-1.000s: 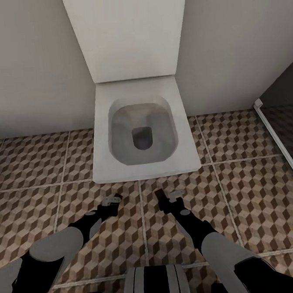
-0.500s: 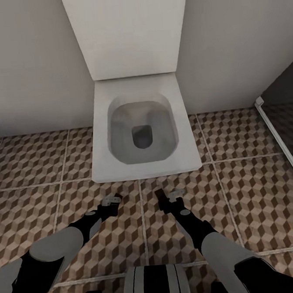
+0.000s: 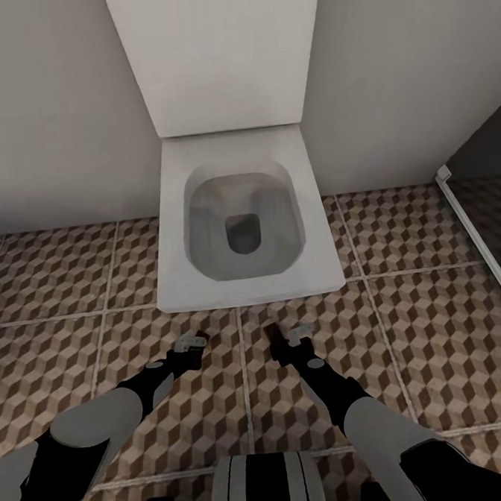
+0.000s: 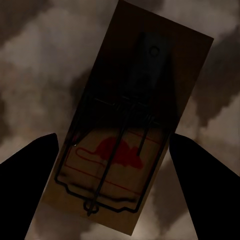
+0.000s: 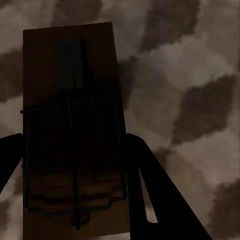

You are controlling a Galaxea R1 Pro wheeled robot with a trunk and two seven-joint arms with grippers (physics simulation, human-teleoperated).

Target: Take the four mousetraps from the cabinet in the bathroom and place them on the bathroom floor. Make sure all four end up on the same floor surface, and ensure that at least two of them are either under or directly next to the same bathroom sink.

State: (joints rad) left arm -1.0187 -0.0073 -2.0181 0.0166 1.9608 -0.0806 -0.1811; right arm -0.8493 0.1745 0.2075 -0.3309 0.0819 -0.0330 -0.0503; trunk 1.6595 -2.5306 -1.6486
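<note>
Two mousetraps ride in closed pincers, one (image 4: pixel 120 145) in the left pincer (image 3: pixel 191 342), one (image 5: pixel 72 135) in the right pincer (image 3: pixel 285 336), above the bathroom floor (image 3: pixel 51 279) facing the toilet (image 3: pixel 241 221); only the view shifted slightly, so neither is placed.

Head view is evenly lit, soft and slightly blurred; both wrist views are dim, shadowed and murky.
</note>
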